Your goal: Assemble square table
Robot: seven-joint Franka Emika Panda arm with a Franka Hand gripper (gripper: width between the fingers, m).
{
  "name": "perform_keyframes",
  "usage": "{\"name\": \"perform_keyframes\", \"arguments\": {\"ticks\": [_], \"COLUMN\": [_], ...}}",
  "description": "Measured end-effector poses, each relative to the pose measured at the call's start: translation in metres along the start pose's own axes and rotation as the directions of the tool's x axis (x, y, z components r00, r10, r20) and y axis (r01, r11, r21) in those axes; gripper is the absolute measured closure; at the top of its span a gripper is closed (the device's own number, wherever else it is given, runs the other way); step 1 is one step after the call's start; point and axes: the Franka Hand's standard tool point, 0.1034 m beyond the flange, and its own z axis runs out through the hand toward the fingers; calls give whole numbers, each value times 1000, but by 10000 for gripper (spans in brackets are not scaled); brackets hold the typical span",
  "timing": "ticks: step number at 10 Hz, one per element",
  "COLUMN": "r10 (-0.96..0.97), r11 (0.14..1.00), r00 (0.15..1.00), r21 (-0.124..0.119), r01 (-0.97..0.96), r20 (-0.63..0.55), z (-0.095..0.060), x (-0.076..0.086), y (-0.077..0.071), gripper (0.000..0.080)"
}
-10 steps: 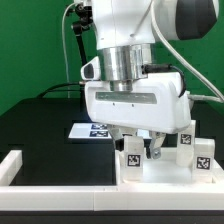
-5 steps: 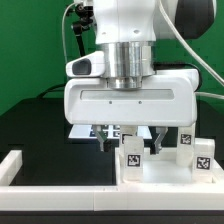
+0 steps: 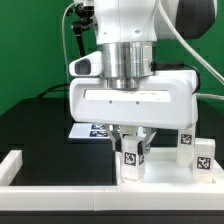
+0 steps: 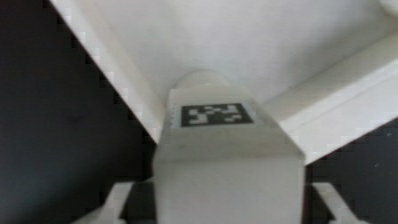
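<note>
Fence: a long white bar point(image 3: 20, 163) lies at the exterior view's left, low on the black table point(image 3: 45, 125), with another bar running along the front edge toward the tabletop.
Marker board: a flat white sheet point(image 3: 92, 130) with tags lies on the table behind the gripper, mostly hidden by the arm.
Arm: the white Panda wrist point(image 3: 128, 95) fills the middle of the exterior view and points straight down.
Gripper: the gripper point(image 3: 131, 150) is down over the tabletop, its fingers closed on a leg, one on each side of it.
Held leg: the leg point(image 3: 130, 157) stands upright between the fingers, its tag facing the exterior camera; its foot sits at or just above the tabletop, and I cannot tell whether it touches.
Wrist view: the held leg point(image 4: 217, 150) rises through the middle of the picture with a tag on its near face, and the dark fingers point(image 4: 118, 200) flank it low on each side.
Tabletop: the white tabletop point(image 3: 165, 172) lies at the exterior view's lower right; in the wrist view its raised rim point(image 4: 134, 70) forms a corner just behind the leg.
Other legs: two more legs stand upright at the exterior view's right, one point(image 3: 186, 143) just beside the gripper and one point(image 3: 205, 158) nearer the picture's edge.
</note>
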Motion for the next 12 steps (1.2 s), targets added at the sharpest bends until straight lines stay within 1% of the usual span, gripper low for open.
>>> {"name": "perform_keyframes", "arguments": {"ticks": [1,2,3,4,5,6,7,8,9,10,11,12], "r10": [62,208,382,589,749,819,843,857,850,849,718,560], "r11": [998,978,924,808,661,568,532,510,522,524,693,827], "r00": [998,978,924,808,661,570,534,512,523,525,695,828], "r21": [1,8,4,4,29,48,44,41,41,42,46,50], "r01": [-62,-208,-382,-589,-750,-822,-845,-859,-852,-851,-719,-561], "r20": [0,4,7,6,29,64,64,60,59,59,37,25], "z": [0,0,0,1,2,2,3,3,3,3,-3,-2], "x": [0,2,1,0,-1,-1,-2,-2,-2,-2,3,-2], "y": [0,2,3,4,7,11,10,10,10,10,2,-5], "gripper": [511,511,511,511,509,509,509,453,453,275,186,186]}}
